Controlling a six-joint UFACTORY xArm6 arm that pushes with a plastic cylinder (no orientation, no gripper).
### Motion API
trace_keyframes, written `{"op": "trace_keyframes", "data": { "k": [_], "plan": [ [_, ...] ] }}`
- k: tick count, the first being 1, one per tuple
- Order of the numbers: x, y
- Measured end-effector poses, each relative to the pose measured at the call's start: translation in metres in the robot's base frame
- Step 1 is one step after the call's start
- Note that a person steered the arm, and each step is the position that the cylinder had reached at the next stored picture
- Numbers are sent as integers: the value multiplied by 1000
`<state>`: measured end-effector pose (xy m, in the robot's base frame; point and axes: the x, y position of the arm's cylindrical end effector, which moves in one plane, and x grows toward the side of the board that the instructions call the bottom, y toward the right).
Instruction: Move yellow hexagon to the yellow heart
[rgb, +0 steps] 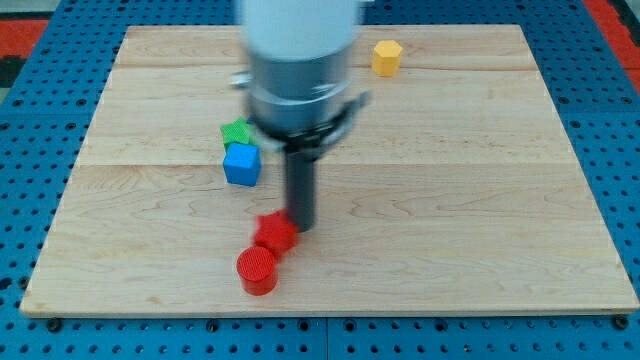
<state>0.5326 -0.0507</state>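
The yellow hexagon (387, 57) sits near the view's top, right of centre, on the wooden board (480, 180). No yellow heart shows; the arm's body may hide it. My tip (301, 224) is low in the middle of the board, far below and left of the yellow hexagon. It touches or nearly touches the upper right of a red block (274, 233), whose shape I cannot make out.
A red cylinder (258, 270) lies just below the red block. A blue cube (242, 165) and a green block (236, 132) sit together left of the rod. The arm's grey body (298, 60) hides the board's top centre.
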Motion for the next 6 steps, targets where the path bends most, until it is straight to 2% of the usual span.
{"op": "trace_keyframes", "data": {
  "k": [1,2,3,4,6],
  "plan": [
    [-14,41],
    [-51,164],
    [-133,263],
    [-196,272],
    [-239,253]
  ]
}}
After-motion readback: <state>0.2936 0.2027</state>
